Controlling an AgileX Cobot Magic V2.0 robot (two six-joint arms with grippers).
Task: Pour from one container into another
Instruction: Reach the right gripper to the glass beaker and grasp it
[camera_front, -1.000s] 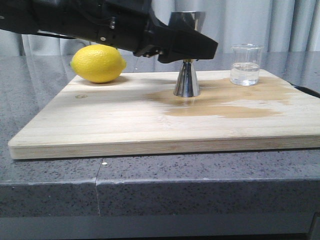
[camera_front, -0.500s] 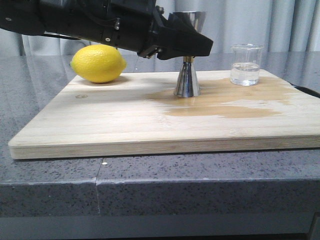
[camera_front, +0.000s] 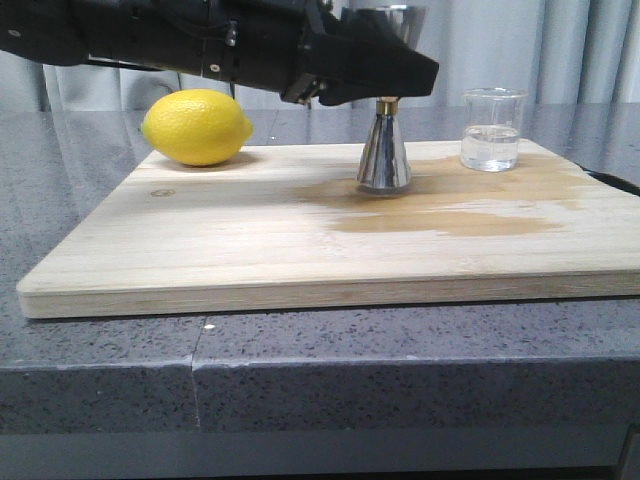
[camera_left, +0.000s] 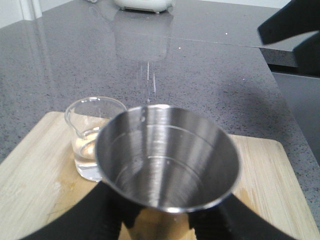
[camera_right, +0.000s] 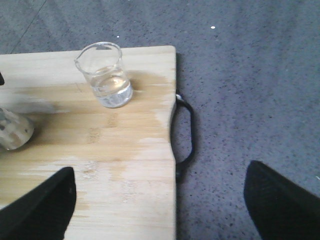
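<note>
The steel jigger (camera_front: 384, 160) stands near the middle of the wooden board (camera_front: 230, 240), its empty upper cup filling the left wrist view (camera_left: 167, 155). My left gripper (camera_front: 385, 88) is shut on its narrow waist, with one black finger on each side (camera_left: 160, 222). I cannot tell whether its base touches the board. The clear glass beaker (camera_front: 492, 130) holds a little clear liquid and stands untouched at the board's far right corner (camera_right: 106, 75), just beyond the jigger (camera_left: 92, 137). My right gripper (camera_right: 160, 200) hangs open and empty over the board's right edge.
A yellow lemon (camera_front: 196, 127) lies on the board's far left. A dark wet patch (camera_front: 440, 215) spreads on the wood in front of the jigger and beaker. A black handle (camera_right: 185, 132) sticks out from the board's right side. Grey speckled counter surrounds the board.
The left gripper has shifted the jigger a little to the right, toward the beaker, and slightly upward. The beaker and the lemon have not moved.
</note>
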